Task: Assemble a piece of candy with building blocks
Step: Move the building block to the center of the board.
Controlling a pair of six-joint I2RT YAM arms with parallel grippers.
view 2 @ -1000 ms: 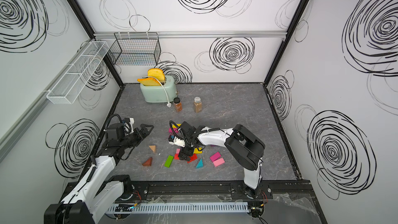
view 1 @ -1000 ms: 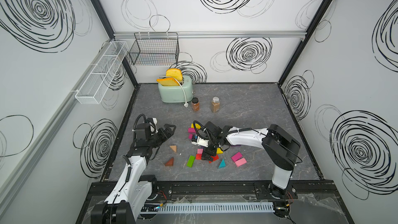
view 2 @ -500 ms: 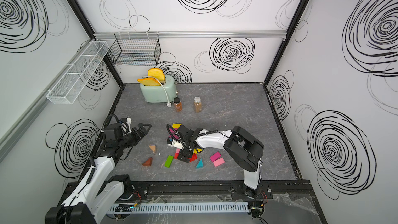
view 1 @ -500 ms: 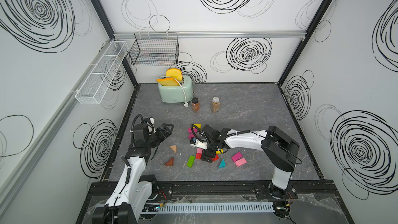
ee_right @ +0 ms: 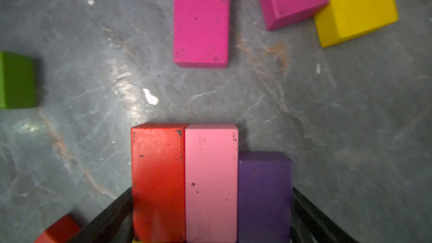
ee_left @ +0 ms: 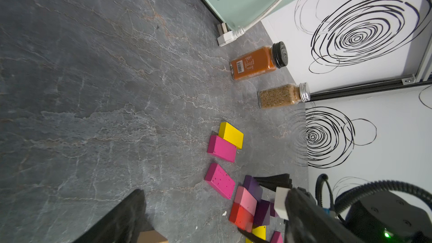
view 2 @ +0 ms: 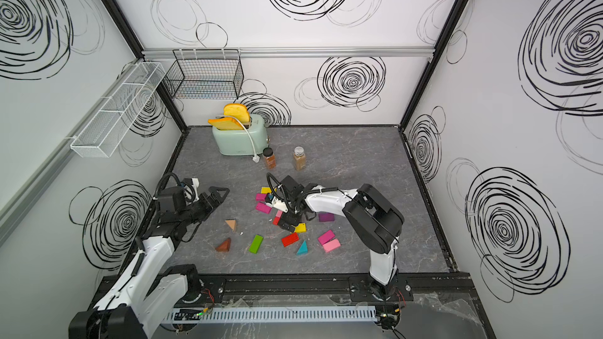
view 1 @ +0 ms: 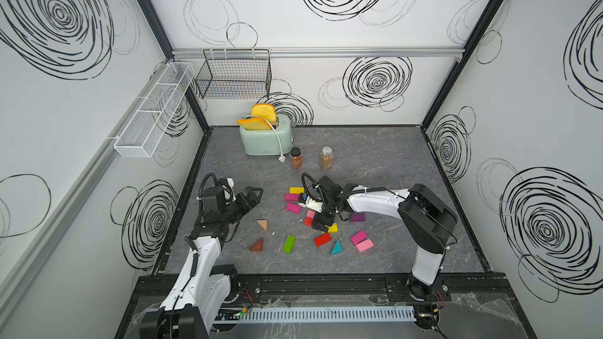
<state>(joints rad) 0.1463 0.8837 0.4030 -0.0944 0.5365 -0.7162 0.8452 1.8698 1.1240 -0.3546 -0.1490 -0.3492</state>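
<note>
Where your two arms work, a grey marbled tabletop (view 1: 375,158) sits boxed in by white walls scrawled with black swirls. From the left you have one white wire shelf (view 1: 153,112) on the side wall, one black wire basket (view 1: 235,75) on the back wall, one mint toaster (view 1: 266,140) holding two yellow toast slices (view 1: 263,113), and two spice jars (view 1: 296,158) standing upright near it.

The building blocks (view 1: 292,207) lie scattered at the front middle of the table. Both top views let you count fourteen in the open: one brown wedge (view 1: 257,245), one tan wedge (view 1: 262,224), one green brick (view 1: 289,243), three magenta bricks (view 1: 291,196), two yellow bricks (view 1: 296,190), two red bricks (view 1: 322,239), two pink bricks (view 1: 364,245), one teal wedge (view 1: 336,248) and one purple brick (view 1: 357,217).

Your left gripper (view 1: 253,197) hangs near the tan wedge, jaws spread wide, holding nothing. Your right gripper (view 1: 323,223) is down among the blocks, jaws spread wide astride a flush row that the right wrist view shows: red brick (ee_right: 157,183), pink brick (ee_right: 210,183), purple block (ee_right: 264,195). One finger stands hard beside the red's outer face, the other beside the purple's; you cannot tell whether they press.
</note>
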